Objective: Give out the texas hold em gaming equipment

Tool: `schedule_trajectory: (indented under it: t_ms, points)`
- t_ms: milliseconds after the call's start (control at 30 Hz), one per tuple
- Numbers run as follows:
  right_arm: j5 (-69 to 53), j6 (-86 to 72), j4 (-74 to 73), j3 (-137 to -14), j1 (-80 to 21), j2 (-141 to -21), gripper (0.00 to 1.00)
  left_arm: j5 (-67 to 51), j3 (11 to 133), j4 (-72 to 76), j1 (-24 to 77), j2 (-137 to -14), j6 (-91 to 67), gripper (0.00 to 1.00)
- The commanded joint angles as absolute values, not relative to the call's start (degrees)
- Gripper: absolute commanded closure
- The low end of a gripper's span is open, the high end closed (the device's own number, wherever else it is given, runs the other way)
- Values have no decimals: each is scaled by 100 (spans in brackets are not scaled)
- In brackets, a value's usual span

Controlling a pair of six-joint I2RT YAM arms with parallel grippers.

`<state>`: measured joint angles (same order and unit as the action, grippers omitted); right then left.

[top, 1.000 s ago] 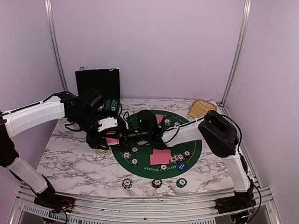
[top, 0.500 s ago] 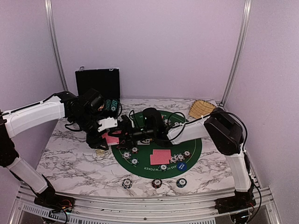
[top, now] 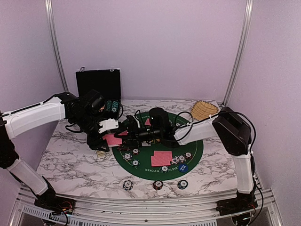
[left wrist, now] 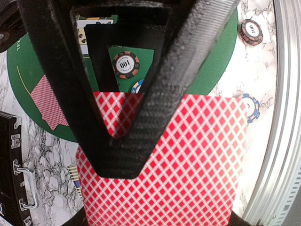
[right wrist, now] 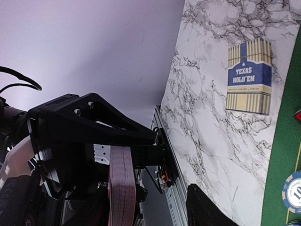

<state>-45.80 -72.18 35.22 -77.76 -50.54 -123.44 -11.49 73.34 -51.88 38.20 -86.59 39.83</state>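
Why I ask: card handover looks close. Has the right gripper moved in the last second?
Yes. From above, the right gripper has shifted right over the green mat, toward the wicker basket, fingertips near the red cards in the left gripper.

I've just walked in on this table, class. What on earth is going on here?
A poker game is being set out. The left claw is shut on a deck of red-backed cards above the marble table. The right claw is right at that deck, seemingly to draw a card; it does not grip one yet. On the green mat lie face-down cards and chips; three more chips sit by the near edge.
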Motion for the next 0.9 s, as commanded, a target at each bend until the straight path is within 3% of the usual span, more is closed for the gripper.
schedule_trajectory:
  t_ms: [0, 867]
  points:
    - [-4649, -7252, 3691, -7690, -4989, -12043, 48, -1178, 7437, -5203, 3827, -8611, 4011, 94]
    - [-4716, -7150, 3553, -7299, -4972, -11539, 77, -1123, 7330, -5181, 3825, -8629, 4024, 94]
